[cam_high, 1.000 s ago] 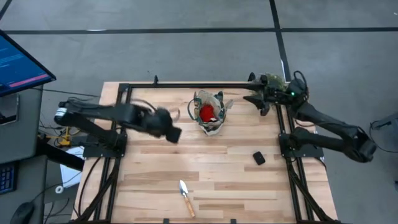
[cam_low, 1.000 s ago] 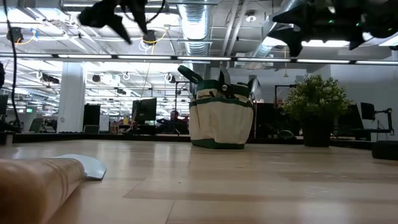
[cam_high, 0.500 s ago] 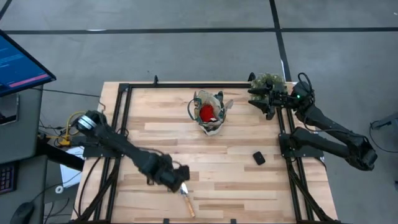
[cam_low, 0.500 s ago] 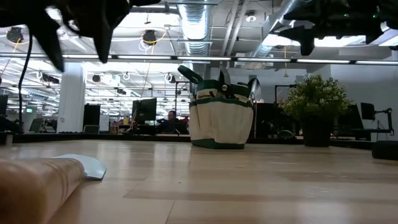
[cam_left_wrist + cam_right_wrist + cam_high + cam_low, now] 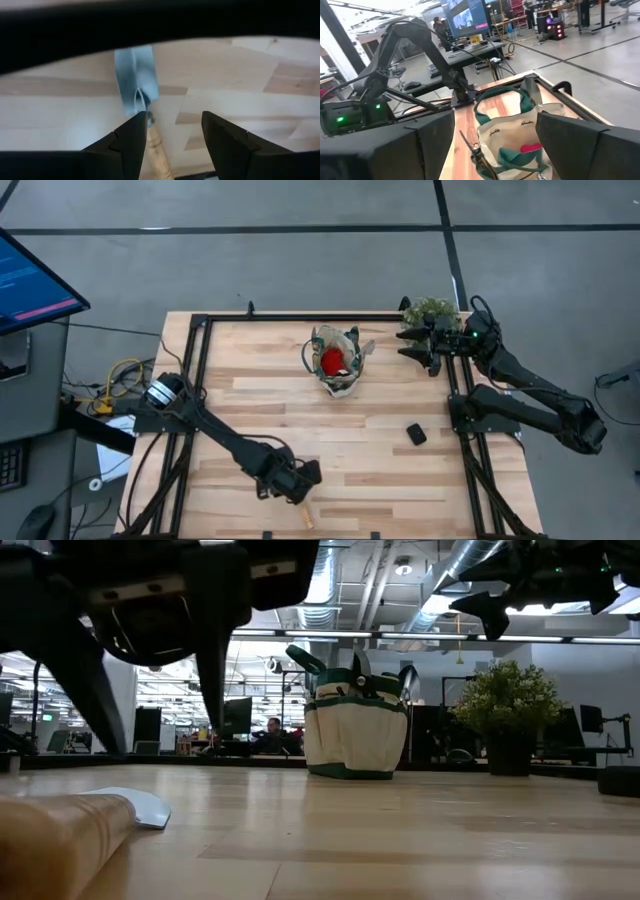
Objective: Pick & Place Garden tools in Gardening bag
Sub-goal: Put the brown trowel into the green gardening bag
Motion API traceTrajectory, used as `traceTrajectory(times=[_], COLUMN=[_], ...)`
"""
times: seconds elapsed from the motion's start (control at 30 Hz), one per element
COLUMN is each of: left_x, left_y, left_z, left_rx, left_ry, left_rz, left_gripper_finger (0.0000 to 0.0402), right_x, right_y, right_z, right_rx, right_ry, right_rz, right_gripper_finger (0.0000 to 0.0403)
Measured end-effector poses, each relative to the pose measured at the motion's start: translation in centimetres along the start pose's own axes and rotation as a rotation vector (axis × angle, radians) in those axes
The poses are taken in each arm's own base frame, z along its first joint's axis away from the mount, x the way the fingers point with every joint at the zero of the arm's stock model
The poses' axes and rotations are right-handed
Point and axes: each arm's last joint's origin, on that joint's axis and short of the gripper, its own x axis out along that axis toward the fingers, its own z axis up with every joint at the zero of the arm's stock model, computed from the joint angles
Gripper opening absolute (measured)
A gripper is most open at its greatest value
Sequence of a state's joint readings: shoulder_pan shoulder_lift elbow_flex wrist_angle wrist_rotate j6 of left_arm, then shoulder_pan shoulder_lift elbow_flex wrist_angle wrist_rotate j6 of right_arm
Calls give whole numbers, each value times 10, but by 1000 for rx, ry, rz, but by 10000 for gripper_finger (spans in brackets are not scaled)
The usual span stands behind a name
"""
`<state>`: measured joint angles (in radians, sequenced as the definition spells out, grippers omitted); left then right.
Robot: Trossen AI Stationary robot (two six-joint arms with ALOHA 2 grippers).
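Observation:
A trowel with a silver blade [image 5: 136, 75] and a pale wooden handle [image 5: 159, 152] lies flat on the table near its front edge. It also shows in the low view [image 5: 70, 830]. My left gripper [image 5: 300, 478] is open just above the trowel, its fingers either side of the neck [image 5: 175, 135]. The beige gardening bag [image 5: 336, 362] stands at the far middle with a red glove [image 5: 332, 361] and tool handles inside. My right gripper [image 5: 415, 345] waits open and empty at the far right, beside the bag [image 5: 512, 130].
A bushy green potted plant [image 5: 432, 310] stands at the far right corner, close to my right gripper. A small black block [image 5: 416, 434] lies on the right side of the table. Bare wood lies between the bag and the trowel.
My left gripper has swept from beside the bag, at the far left, toward the table's near edge. It has come down over the trowel and has stayed open. The trowel has not moved.

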<state>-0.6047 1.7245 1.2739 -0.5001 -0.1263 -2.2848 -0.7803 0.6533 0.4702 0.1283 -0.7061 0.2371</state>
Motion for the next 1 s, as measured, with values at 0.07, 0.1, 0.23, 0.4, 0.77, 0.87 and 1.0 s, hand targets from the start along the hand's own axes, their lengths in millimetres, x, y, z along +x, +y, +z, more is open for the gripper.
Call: traceTrajectory(times=[0.07,0.1,0.23,0.4,0.77,0.87,1.0], left_x=[-1,-2,-8,5,9,10,15], left_y=[1,1,-4,-6,-2,-2,-2], left_z=[-2,-3,-20,-30,-17,-16,-14], left_rx=[1,-2,-21,-32,-39,-40,-41], left_ry=[11,20,89,125,20,15,1], left_rz=[6,11,7,58,138,139,139], left_gripper_finger=[190,190,190,190,190,190,190], right_x=[0,0,0,0,0,0,0], right_y=[0,0,0,-1,-2,-2,-2], right_z=[0,-1,-1,-4,-8,-8,-8], right_rx=[3,3,8,28,27,26,28], right_ry=[4,5,11,34,70,70,71], right_rz=[4,4,3,-2,-11,-11,-11], right_gripper_finger=[265,265,265,265,265,265,265])
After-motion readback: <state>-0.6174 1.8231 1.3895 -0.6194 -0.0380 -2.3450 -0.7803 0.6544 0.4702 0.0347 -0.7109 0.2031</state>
